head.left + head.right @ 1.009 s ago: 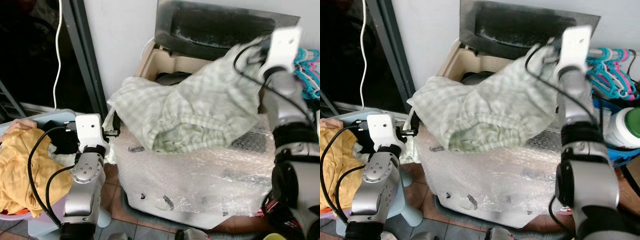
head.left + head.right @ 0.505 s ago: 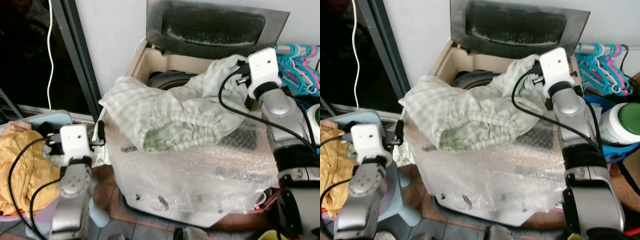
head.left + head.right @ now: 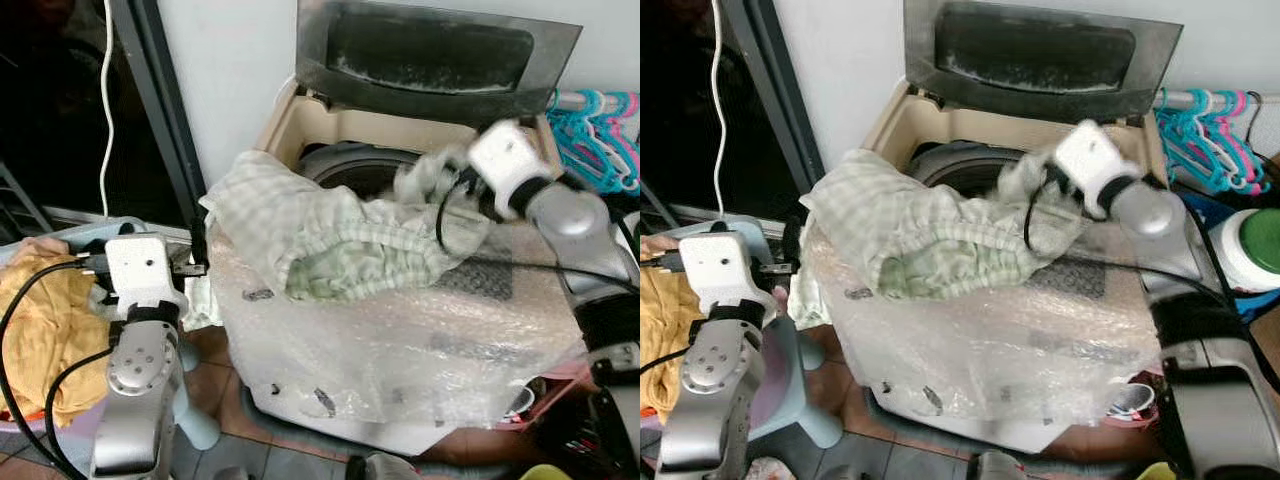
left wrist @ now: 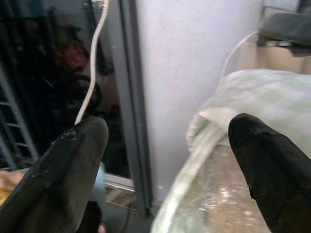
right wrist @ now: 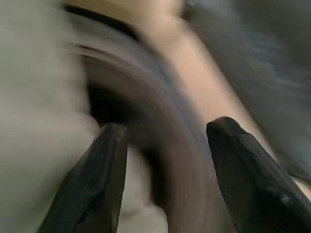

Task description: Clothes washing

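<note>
Across the washer's top: a pale green checked garment (image 3: 330,235) lay draped, one end hanging off the machine's left edge, the other bunched at the rim of the drum opening.
Garment's rest: it sat partly on bubble wrap (image 3: 400,340) that covered the front of the washing machine (image 3: 940,110).
Right gripper (image 5: 165,160): it was at the garment's bunched end, over the drum opening; its two black fingers (image 5: 97,179) stood apart with a clear gap and nothing between them. That wrist view was blurred, with cloth beside one finger.
Left gripper (image 4: 167,160): it was held low beside the machine's left side, near the hanging end of the garment; fingers (image 4: 63,174) spread wide, gripping nothing.
Lid (image 3: 430,50): it stood raised against the white wall behind the drum.
Drum (image 3: 350,165): dark and round, partly covered by the cloth.
Basket (image 3: 120,228): light purple, at the robot's left, holding yellow clothes (image 3: 45,330).
Hangers (image 3: 1215,140): turquoise and pink, bunched to the right of the lid.
Jar (image 3: 1250,250): white with a green cap, at the right edge.
</note>
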Controlling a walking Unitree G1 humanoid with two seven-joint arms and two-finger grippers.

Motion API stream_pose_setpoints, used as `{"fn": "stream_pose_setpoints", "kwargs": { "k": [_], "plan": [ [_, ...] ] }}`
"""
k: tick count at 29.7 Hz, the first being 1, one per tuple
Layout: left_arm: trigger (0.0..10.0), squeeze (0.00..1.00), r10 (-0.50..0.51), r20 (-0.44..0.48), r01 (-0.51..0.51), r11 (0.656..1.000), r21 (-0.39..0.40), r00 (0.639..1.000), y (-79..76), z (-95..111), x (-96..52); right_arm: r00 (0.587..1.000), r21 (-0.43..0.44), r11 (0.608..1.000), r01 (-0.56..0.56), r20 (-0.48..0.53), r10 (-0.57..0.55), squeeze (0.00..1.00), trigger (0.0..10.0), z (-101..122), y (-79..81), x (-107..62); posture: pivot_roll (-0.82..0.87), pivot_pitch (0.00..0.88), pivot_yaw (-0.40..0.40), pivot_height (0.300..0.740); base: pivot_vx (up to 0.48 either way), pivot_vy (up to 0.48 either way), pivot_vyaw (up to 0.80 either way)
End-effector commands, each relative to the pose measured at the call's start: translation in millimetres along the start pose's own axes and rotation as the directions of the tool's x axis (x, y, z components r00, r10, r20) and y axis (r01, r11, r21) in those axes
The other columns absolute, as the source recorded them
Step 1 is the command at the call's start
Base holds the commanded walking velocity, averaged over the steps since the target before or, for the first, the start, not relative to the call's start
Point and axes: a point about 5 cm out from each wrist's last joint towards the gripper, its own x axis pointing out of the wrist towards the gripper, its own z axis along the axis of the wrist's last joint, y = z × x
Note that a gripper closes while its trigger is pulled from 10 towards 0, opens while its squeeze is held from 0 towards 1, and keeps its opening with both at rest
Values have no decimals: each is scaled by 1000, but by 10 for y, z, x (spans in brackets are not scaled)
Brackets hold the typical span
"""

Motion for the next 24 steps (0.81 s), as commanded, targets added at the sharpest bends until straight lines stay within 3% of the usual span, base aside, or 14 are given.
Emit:
{"fn": "stream_pose_setpoints", "kwargs": {
  "k": [1,2,3,4,7,9,12,14,16,17,21,22,24],
  "plan": [
    [10000,0,-56,41,56,998,-2,998,-61,109,9,991,29,996,-87,102,83,0,10000,227,-63,-73,4,0,-15,740,0,0,0],
    [10000,0,-71,51,71,997,4,996,-79,131,10,988,95,990,-102,127,89,0,10000,255,-111,-107,5,0,-15,740,0,0,0],
    [10000,0,-84,58,83,996,9,995,-91,144,10,985,136,985,-102,152,81,816,10000,283,-166,-132,5,0,-14,740,0,0,0],
    [10000,0,-90,58,89,996,14,994,-96,146,10,979,182,980,-84,199,47,1000,10000,339,-263,-157,5,0,-14,740,0,0,0],
    [10000,0,-80,45,79,997,12,996,-78,117,16,956,272,960,-61,293,-22,1000,10000,471,-346,-152,4,0,-13,740,0,0,0],
    [10000,0,-81,39,81,997,9,996,-79,103,22,931,320,940,-118,364,-7,1000,10000,587,-254,-116,5,0,-13,740,0,0,0],
    [10000,0,-89,30,89,996,1,996,-96,90,24,917,307,928,-210,391,78,1000,10000,647,-11,-33,6,0,-11,740,0,0,0],
    [10000,0,-96,26,96,995,0,995,-110,84,26,918,256,926,-276,357,175,729,10000,627,249,64,5,0,-9,740,0,0,0],
    [10000,0,-101,24,101,995,0,995,-122,82,33,930,225,926,-303,281,236,0,10000,555,528,210,7,0,-10,740,0,0,0],
    [10000,0,-105,25,105,995,0,994,-129,84,39,931,204,927,-315,254,261,0,10000,538,679,281,8,0,-10,740,0,0,0],
    [10000,0,-110,27,110,994,-2,994,-140,92,48,940,208,927,-312,210,270,0,10000,525,915,393,13,0,-13,740,0,0,0],
    [10000,0,-110,28,111,994,-3,993,-145,95,51,948,173,938,-301,164,274,0,2392,486,1040,451,16,0,-15,740,0,0,0],
    [10000,0,-111,28,111,994,-3,993,-147,95,50,950,136,945,-297,138,279,0,2392,458,1097,471,16,0,-15,740,0,0,0]
  ]
}}
